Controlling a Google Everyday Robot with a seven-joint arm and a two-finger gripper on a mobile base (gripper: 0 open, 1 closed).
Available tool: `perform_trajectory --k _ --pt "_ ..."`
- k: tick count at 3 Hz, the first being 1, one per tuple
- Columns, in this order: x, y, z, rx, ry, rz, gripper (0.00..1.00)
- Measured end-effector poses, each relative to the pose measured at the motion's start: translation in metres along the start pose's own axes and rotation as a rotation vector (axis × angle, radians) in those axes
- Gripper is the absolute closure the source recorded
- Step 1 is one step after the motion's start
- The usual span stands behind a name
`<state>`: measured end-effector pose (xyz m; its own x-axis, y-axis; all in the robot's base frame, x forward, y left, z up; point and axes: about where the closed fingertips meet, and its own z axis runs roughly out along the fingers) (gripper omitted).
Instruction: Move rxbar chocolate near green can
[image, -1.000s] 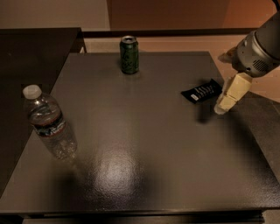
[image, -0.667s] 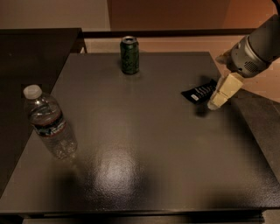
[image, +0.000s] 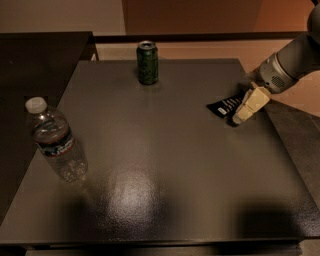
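Edging left over the past second, the cream-coloured gripper (image: 245, 111) now sits at the right of the frame, a little above mid-height, its tip down at the table (image: 160, 165) and overlapping the right end of the rxbar chocolate (image: 223, 106). The gripper is wide open and not holding the bar. Its grey arm (image: 287, 62) reaches in from the upper right corner.

The rxbar chocolate, a flat black wrapper with white lettering and a small white patch, lies flat on the dark tabletop at right of centre, angled with its left end lower, in much the same spot as a second ago. The green can (image: 148, 62) stands upright near the table's far edge, at upper centre of the frame, well apart from the bar and up to its left.

A clear water bottle (image: 55, 142) with a white cap stands upright at the left of the frame, near the table's left edge. Glare from overhead light shows on the tabletop at lower centre.
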<state>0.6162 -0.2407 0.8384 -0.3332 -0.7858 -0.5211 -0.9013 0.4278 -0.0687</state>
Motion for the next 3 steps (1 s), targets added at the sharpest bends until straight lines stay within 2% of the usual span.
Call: perform_trajectory --k 1,2,3 --pt "0.0021 -0.0050 0.0047 -0.018 -0.033 0.023 0.00" --pt "0.0024 -0.0045 0.0050 -0.036 -0.060 0.033 0.17" --pt "0.0047 -0.0024 0.0064 -0.048 -0.070 0.037 0.41"
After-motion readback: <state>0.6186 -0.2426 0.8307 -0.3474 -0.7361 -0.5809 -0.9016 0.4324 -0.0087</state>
